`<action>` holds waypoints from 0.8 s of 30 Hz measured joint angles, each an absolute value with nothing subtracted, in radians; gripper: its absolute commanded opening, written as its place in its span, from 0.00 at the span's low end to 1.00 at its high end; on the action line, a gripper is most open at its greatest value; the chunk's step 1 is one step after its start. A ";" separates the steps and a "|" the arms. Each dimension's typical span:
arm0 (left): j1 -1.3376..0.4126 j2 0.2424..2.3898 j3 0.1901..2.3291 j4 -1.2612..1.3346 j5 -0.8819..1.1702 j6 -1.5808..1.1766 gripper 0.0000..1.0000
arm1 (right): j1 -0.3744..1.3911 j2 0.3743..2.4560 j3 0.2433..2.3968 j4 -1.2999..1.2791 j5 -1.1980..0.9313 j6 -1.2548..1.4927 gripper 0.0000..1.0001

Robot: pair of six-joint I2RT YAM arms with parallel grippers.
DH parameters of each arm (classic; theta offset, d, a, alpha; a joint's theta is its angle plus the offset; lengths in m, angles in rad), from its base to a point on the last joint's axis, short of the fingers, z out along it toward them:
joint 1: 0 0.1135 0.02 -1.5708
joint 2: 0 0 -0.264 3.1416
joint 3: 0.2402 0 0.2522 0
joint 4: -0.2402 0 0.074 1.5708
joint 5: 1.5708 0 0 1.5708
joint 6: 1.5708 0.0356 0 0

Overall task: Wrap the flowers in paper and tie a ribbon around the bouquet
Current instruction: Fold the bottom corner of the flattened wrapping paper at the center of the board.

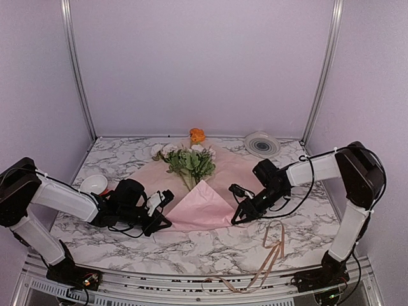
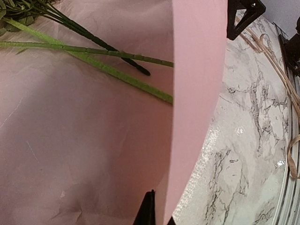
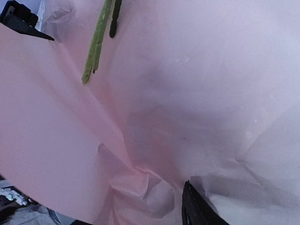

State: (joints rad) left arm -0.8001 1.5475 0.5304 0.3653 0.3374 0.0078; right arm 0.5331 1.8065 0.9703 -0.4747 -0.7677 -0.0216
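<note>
— Tan ribbon [image 1: 274, 250] loose at near edge, untied. Left gripper [image 1: 167, 207] pinching folded paper [image 1: 201, 210]; right gripper [image 1: 239, 204] spread beside it.
— Farther back, flowers [image 1: 191, 162] lying on sheet. Wrapping step; next, likely folding this flap across stems.

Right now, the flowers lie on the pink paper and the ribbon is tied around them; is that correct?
Not quite: the ribbon lies loose near the table's front edge, untied, as the top view shows. The flowers do lie on the paper.

Matt, softly creased pink paper [image 1: 201, 207]; glossy marble-patterned table [image 1: 191, 245].
</note>
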 measured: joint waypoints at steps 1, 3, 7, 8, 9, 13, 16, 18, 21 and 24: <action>-0.800 1.546 0.530 0.361 0.334 0.008 0.00 | 0.519 1.807 0.956 -0.473 -0.777 -0.006 0.48; -0.799 1.542 0.530 0.352 0.330 0.008 0.00 | 0.487 1.795 0.927 -0.471 -0.795 0.017 0.48; -0.799 1.542 0.530 0.340 0.318 0.008 0.00 | 0.426 1.720 0.881 -0.514 -0.764 0.051 0.48; -0.798 1.542 0.531 0.336 0.315 0.009 0.00 | 0.411 1.696 0.878 -0.534 -0.751 0.056 0.48; -0.798 1.542 0.532 0.330 0.313 0.009 0.00 | 0.400 1.673 0.879 -0.549 -0.743 0.059 0.48; -0.797 1.542 0.539 0.320 0.314 0.010 0.00 | 0.384 1.606 0.925 -0.580 -0.740 0.078 0.37; -0.797 1.542 0.540 0.316 0.314 0.011 0.00 | 0.392 1.613 0.971 -0.544 -0.752 0.105 0.21; -0.797 1.542 0.540 0.316 0.314 0.011 0.00 | 0.404 1.648 0.992 -0.512 -0.760 0.119 0.17; -0.797 1.540 0.540 0.315 0.316 0.011 0.00 | 0.447 1.761 1.007 -0.461 -0.780 0.129 0.11; -0.797 1.526 0.540 0.309 0.326 0.012 0.00 | 0.476 1.845 0.996 -0.453 -0.780 0.123 0.09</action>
